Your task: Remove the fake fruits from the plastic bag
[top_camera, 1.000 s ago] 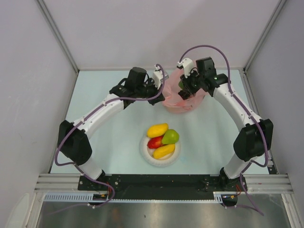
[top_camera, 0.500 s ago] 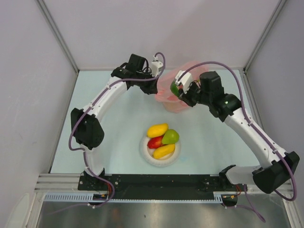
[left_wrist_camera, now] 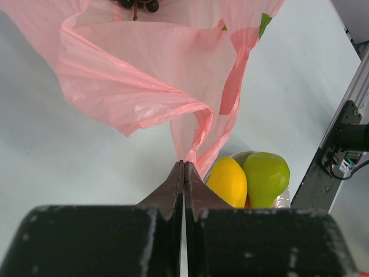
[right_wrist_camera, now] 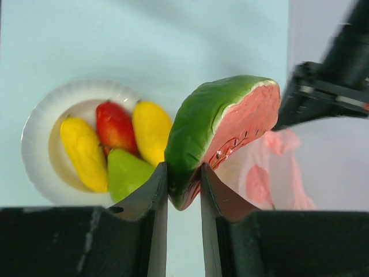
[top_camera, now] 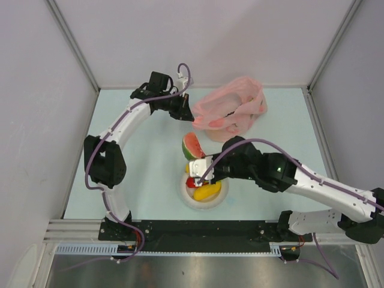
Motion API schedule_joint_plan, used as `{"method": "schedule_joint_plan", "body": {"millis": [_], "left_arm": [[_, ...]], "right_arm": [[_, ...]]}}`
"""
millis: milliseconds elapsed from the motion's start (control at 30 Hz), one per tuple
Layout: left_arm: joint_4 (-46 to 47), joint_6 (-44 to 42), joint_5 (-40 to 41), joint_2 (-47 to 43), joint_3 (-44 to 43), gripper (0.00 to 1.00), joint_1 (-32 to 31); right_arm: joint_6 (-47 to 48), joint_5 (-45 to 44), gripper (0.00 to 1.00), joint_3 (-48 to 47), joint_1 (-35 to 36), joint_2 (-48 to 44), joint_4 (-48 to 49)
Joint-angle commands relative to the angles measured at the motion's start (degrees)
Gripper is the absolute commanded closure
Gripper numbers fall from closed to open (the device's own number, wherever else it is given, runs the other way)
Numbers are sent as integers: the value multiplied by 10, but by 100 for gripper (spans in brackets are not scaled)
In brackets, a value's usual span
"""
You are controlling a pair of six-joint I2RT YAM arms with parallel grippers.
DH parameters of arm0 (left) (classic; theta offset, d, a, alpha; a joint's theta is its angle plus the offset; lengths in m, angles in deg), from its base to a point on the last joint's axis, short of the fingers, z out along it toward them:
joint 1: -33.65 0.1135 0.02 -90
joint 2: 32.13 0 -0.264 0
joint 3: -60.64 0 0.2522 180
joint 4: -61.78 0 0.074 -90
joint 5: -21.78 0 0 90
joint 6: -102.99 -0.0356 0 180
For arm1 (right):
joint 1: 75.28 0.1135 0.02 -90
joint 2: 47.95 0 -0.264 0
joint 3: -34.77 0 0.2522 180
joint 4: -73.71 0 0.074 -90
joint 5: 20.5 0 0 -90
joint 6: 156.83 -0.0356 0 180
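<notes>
Currently, at left, the left gripper (left_wrist_camera: 184,167) is fully closed, its jaws meeting on a twisted fold of the thin, crinkly, translucent pink plastic bag (left_wrist_camera: 144,86). The plastic bag lies slumped at the far side of the pale table (top_camera: 132,174). A dark purple grape bunch (left_wrist_camera: 138,4) shows at its top edge, seemingly inside.

Centre: the right gripper (right_wrist_camera: 183,183) is closed partway, clamping the narrow lower tip of the glossy green-rinded, red-faced watermelon slice (right_wrist_camera: 222,135). The slice is out of the bag, held in the air by the far rim of the round white bowl (right_wrist_camera: 34,133). The bowl holds a long yellow piece (right_wrist_camera: 83,153), red mango (right_wrist_camera: 115,127), yellow-orange mango (right_wrist_camera: 151,130) and green pear (right_wrist_camera: 127,170), packed touching.

Step in hand, by my reading: place the slice in the bowl.
- Bring it low over the pile before releasing. The bowl is crowded with rounded pieces, so a slice dropped from height would likely roll off.
- The grip is on a tapered tip of slick plastic. Expect pivoting and move gently.
- The left pinch, lifted a little, would tension the film and open the mouth for the grapes.

Materials: fruits smooth, rigid-looking, shiny. Bag film limp, wrinkled, printed red and green.
</notes>
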Motion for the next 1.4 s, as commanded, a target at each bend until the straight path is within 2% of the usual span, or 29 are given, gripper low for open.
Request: {"method": "schedule_joint_plan", "body": {"millis": [0,133,200,333,800,967,1167,1367], "left_arm": [[-31,-38,0,-20,-20,99,-3],[-34,-37,15,-27,-6,99,-3],[-27,-18,-3,-40,9,98,-4],[13,7,-10,-74,45,98,-4],[57,21,6,-123,113,98,-4],[43,17,4,-128,132,98,-4],[68,19,1,-149,171,98,-5],[71,28,-7,-156,174,98,-8]], "right_arm": [[107,21,100,91,15,-9,21],[134,53,100,129,21,-16,65],[168,63,100,143,29,-22,78],[210,70,100,199,58,-34,127],[95,-12,100,316,171,-10,234],[72,-47,100,367,182,-4,323],[53,-53,100,382,182,8,343],[44,-50,100,391,182,15,357]]}}
